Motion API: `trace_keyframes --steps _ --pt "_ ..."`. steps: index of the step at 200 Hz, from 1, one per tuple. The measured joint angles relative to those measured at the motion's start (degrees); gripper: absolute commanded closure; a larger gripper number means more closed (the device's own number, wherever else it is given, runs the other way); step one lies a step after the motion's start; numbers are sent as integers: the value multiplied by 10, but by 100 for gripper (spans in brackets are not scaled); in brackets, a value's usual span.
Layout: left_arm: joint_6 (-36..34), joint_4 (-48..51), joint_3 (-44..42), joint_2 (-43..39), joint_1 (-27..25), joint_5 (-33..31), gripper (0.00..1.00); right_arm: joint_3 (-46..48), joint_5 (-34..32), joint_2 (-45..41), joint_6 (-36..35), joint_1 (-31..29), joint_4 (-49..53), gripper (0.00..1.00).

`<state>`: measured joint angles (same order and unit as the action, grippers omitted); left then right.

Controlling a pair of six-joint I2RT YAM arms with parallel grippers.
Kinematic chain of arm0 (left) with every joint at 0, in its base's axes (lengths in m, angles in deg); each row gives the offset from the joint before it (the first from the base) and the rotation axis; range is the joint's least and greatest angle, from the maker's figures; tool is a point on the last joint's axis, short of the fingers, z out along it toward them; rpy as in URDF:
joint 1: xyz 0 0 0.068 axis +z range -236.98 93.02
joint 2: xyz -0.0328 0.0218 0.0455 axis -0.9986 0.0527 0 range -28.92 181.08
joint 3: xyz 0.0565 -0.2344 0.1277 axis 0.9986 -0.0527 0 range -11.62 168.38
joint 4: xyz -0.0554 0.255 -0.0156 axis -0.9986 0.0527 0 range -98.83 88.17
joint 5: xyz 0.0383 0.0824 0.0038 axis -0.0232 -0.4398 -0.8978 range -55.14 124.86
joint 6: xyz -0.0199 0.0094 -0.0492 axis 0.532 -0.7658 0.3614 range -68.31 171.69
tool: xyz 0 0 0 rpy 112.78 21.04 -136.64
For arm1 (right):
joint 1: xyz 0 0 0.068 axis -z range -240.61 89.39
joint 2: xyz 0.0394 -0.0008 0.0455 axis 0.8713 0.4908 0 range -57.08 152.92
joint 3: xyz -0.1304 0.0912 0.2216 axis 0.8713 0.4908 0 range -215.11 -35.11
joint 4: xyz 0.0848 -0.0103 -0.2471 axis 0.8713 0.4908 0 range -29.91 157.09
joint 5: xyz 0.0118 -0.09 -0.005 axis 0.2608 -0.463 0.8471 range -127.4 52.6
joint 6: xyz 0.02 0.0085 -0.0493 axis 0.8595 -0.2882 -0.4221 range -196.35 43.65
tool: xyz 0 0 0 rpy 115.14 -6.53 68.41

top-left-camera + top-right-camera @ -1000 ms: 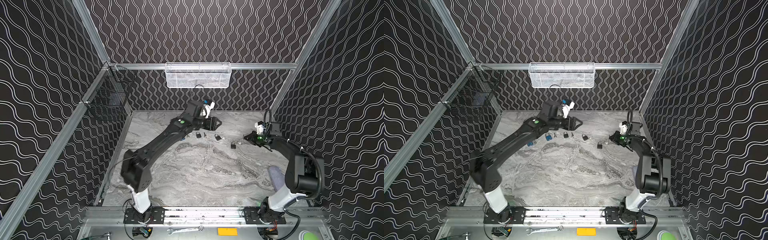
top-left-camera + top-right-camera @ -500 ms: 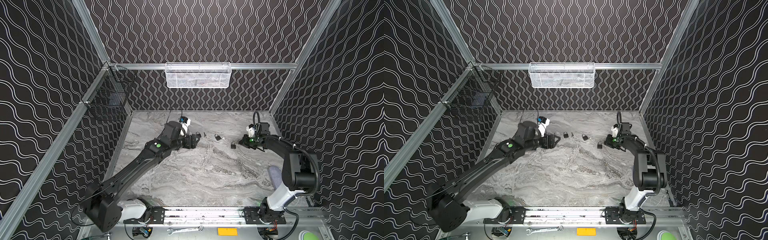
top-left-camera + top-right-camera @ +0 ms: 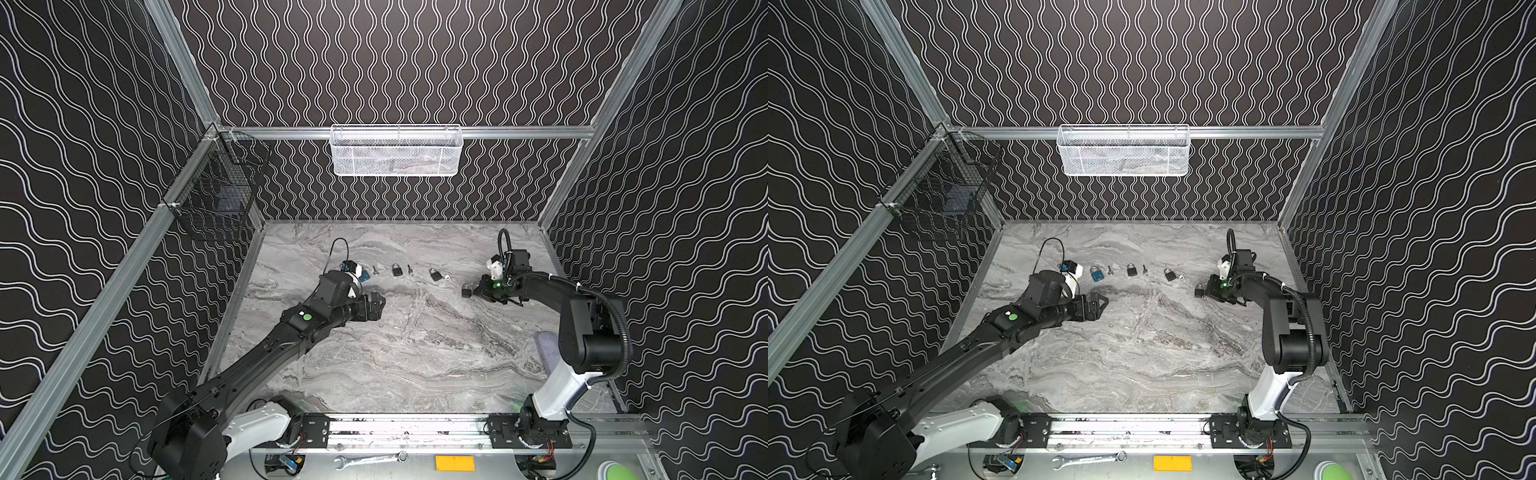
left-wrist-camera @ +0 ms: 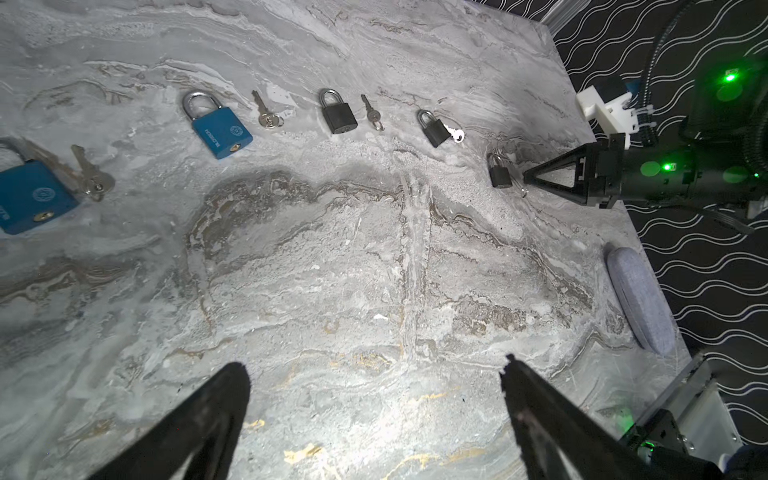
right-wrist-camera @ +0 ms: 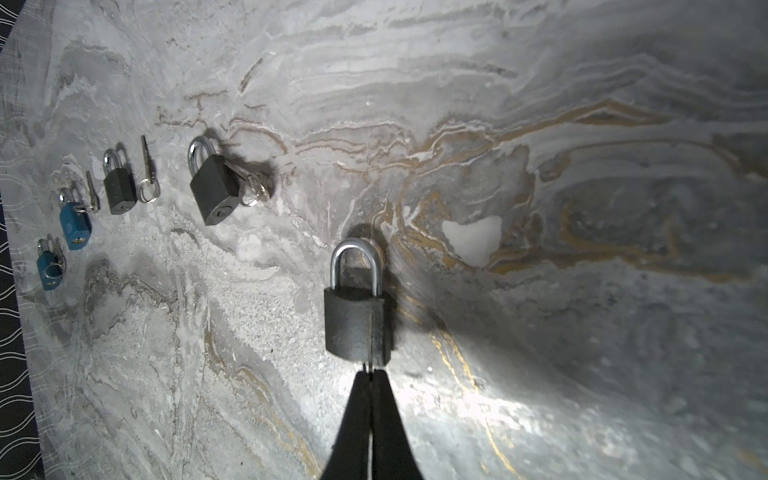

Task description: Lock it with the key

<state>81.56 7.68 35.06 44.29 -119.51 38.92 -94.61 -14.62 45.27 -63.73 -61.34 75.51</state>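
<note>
Your small black padlock (image 5: 357, 324) sits on the right side of the marble table (image 3: 415, 353). It is the rightmost of the row of locks and a little nearer than the rest. In a top view it shows just left of the right gripper (image 3: 478, 289). Its shackle (image 5: 356, 266) has both legs down in the body, so it looks closed.

The keyhole end faces that gripper. The fingers are pressed together right at that end, on what looks like the key (image 5: 369, 360), seen only as a thin edge. A key ring (image 4: 523, 191) shows right at the tips.

So the lock lies straight ahead of the tips, toward the left. In the right wrist view its long axis runs in line with the fingers, shackle pointing away. Any turn, I judge, should be a roll of the wrist about that line. I can't tell whether the body rests flat or is tipped up.

Your left gripper (image 4: 374, 365) is spread wide and empty over bare marble, well apart to the left, not far from a blue padlock (image 4: 218, 131). The right arm is clearly the closer one.
</note>
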Motion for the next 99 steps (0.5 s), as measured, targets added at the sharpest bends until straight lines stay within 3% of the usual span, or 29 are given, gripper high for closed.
trace_keyframes --steps 99 --pt "4 4 -13 -11 9 -35 1 -31 -33 31 -30 14 21 100"
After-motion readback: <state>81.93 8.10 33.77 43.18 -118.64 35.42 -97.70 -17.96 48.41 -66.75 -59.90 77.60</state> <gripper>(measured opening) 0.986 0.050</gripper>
